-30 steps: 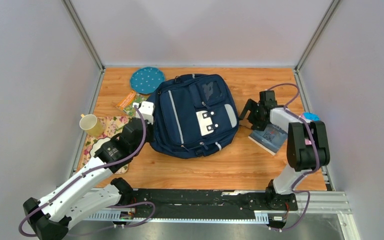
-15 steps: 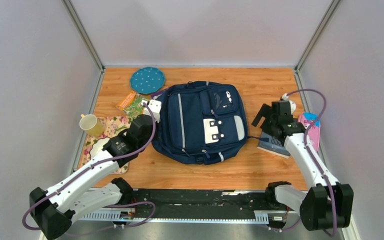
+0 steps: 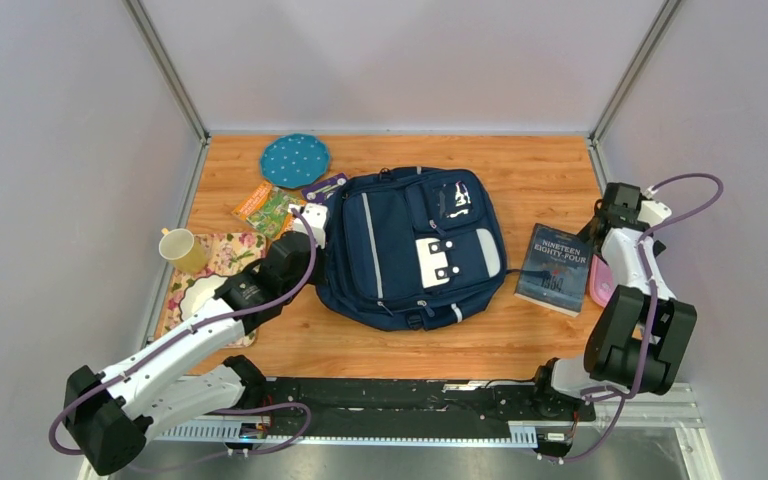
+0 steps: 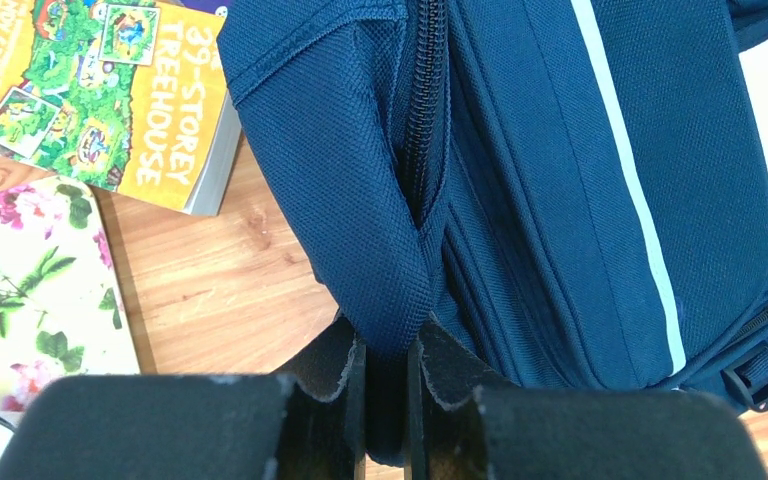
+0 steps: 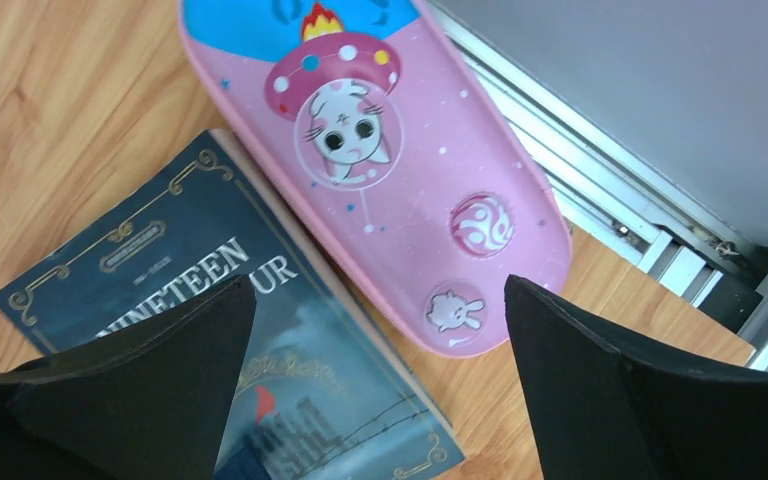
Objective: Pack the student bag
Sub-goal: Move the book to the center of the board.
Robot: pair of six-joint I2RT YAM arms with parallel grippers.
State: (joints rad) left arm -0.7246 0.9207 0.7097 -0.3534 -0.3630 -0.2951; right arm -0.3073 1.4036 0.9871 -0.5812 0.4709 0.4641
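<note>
Worktop (image 3: 520, 165) from above: one student bag (image 3: 410, 250) touching the left end effector (image 3: 317, 232). Left wrist: end effector pinching the bag's side fold. Right wrist: right end effector (image 5: 378, 300), spread wide, above one pink pencil case (image 5: 390, 170) and one dark book (image 5: 140, 250).

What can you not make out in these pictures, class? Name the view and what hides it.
- Student bag interior: every view, its own fabric covers it.
- Pink pencil case: top external, mostly behind the right arm; right wrist, end cut off by frame edge.
- Book title: right wrist, partly covered by a right gripper finger.
</note>
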